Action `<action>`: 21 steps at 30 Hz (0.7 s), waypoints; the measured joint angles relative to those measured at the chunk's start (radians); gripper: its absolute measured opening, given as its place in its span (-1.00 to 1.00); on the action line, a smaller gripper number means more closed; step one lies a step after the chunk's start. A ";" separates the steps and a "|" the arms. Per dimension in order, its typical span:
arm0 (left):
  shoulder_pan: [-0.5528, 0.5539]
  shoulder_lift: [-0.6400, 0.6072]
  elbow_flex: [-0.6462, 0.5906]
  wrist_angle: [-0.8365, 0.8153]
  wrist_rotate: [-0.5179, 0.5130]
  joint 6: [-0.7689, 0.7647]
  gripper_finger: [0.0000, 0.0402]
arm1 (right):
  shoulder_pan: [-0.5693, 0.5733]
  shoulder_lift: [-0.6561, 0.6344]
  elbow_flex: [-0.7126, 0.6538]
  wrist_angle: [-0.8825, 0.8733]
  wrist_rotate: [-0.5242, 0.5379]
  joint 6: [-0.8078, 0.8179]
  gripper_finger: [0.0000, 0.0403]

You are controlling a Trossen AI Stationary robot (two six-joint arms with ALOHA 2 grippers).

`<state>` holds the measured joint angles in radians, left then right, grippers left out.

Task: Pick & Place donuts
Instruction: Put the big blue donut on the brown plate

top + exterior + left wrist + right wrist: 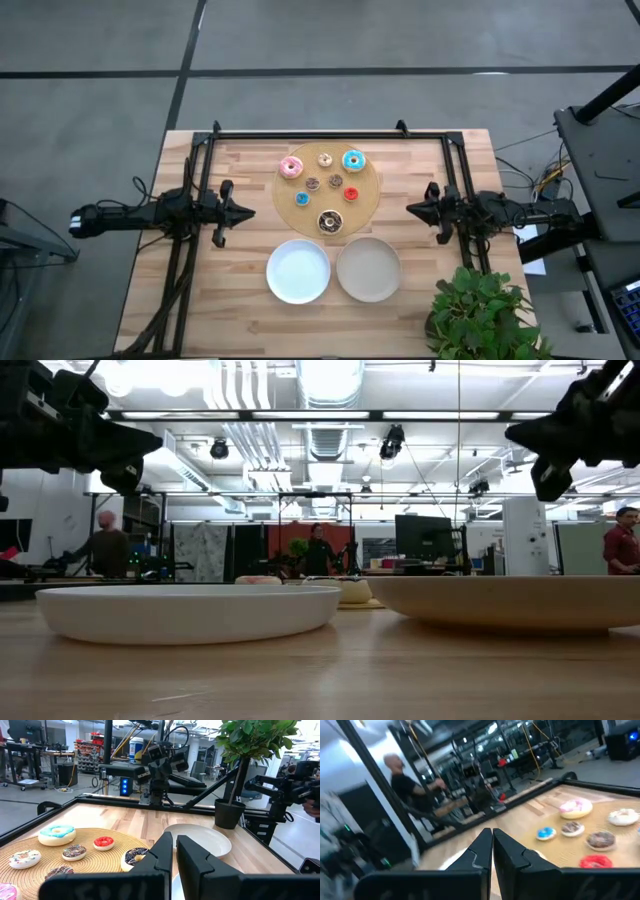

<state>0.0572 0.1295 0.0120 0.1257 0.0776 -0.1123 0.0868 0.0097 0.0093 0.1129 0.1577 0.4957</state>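
Sitting on the big round tan woven board at the middle of the light wooden table, the eight small ring-shaped toy donuts are all untouched as I look down. The pink-iced donut lies at the board's left rear, the light blue one at its right rear, with the tiny tan one between them. The dark chocolate donut lies at the board's front edge, with the tiny blue, brown and red ones around the middle.

Just in front of the board I see a round white plate and, beside it, a round cream plate.

My left gripper hovers left of the board, fingers pressed together and empty. My right gripper hovers right of it, likewise closed on nothing.

A green potted plant stands at the table's front right corner.
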 joint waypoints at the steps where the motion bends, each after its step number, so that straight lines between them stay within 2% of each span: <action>1: 0.000 0.000 0.000 0.000 0.000 0.000 -1.00 | 0.000 0.000 0.000 0.019 0.001 0.005 -0.96; 9: 0.000 0.000 0.000 0.000 0.000 0.000 -1.00 | 0.000 0.000 0.000 0.214 0.003 -0.019 -0.96; 17: 0.000 0.000 0.000 0.000 0.000 0.000 -1.00 | 0.000 0.000 0.000 0.499 0.030 -0.040 -0.96; 21: 0.000 0.000 0.000 0.000 0.000 0.000 -1.00 | 0.000 0.000 0.000 0.653 0.050 -0.138 -0.96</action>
<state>0.0574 0.1295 0.0119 0.1259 0.0776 -0.1125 0.0868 0.0097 0.0093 0.7664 0.2077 0.3582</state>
